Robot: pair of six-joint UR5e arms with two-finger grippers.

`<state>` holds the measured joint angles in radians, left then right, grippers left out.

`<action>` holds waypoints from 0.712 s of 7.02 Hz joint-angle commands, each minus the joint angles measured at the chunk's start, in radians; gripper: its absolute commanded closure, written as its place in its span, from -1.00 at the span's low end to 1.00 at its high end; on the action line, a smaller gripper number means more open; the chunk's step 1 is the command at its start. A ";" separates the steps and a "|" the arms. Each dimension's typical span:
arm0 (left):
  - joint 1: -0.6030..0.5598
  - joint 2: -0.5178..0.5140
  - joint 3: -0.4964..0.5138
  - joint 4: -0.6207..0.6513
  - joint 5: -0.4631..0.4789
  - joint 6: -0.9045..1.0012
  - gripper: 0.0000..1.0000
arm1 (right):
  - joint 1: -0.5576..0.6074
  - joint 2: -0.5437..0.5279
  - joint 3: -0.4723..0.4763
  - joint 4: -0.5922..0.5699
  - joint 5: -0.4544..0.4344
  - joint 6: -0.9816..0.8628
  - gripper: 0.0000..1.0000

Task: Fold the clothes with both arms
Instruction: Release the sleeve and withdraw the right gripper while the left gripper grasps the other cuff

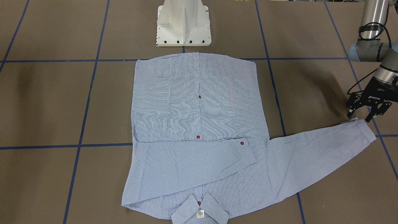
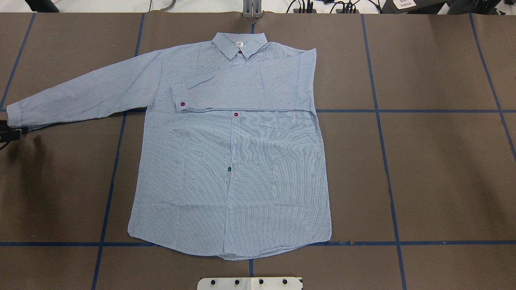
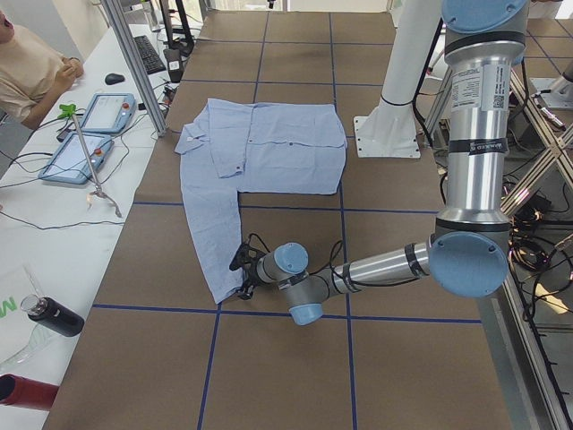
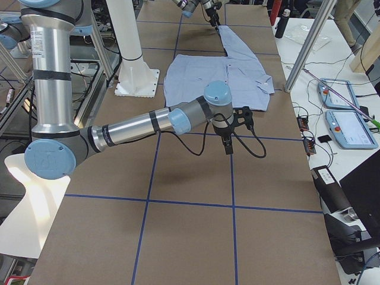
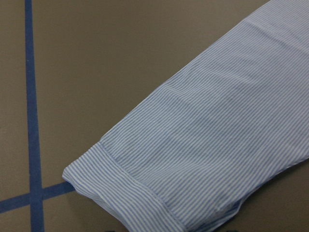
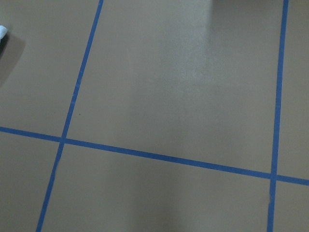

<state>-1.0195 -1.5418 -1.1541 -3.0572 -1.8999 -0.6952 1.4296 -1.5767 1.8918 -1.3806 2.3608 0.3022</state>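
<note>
The light blue striped shirt (image 1: 199, 124) lies flat on the brown table, buttons up, with its collar (image 1: 199, 213) toward the operators' side. One sleeve is folded across the chest (image 1: 192, 161). The other sleeve (image 1: 314, 155) lies stretched out, and its cuff (image 1: 362, 127) shows close up in the left wrist view (image 5: 120, 188). My left gripper (image 1: 360, 116) is open and empty, low over the table right at that cuff's edge. My right gripper (image 4: 228, 142) points down over bare table beside the shirt; it is open. Its wrist view shows only a sliver of shirt (image 6: 2, 34).
The white pedestal base (image 1: 183, 25) stands just behind the shirt's hem. Blue tape lines (image 1: 93, 93) grid the table. A side bench with tablets (image 3: 89, 134), a bottle (image 3: 54, 318) and a metal post (image 3: 134, 63) runs along the far edge, where a person (image 3: 27, 72) sits.
</note>
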 commanded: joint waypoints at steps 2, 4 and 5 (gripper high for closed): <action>0.001 -0.004 0.004 0.000 0.004 -0.013 0.30 | 0.000 0.001 0.000 0.000 0.000 0.000 -1.00; -0.001 -0.007 0.002 0.000 0.002 -0.013 1.00 | 0.000 0.001 0.000 0.000 0.000 0.000 -1.00; -0.001 -0.007 -0.022 0.000 -0.007 -0.009 1.00 | 0.000 0.001 -0.002 0.000 0.000 0.000 -1.00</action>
<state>-1.0199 -1.5487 -1.1571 -3.0572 -1.8993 -0.7076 1.4297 -1.5758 1.8909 -1.3806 2.3608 0.3022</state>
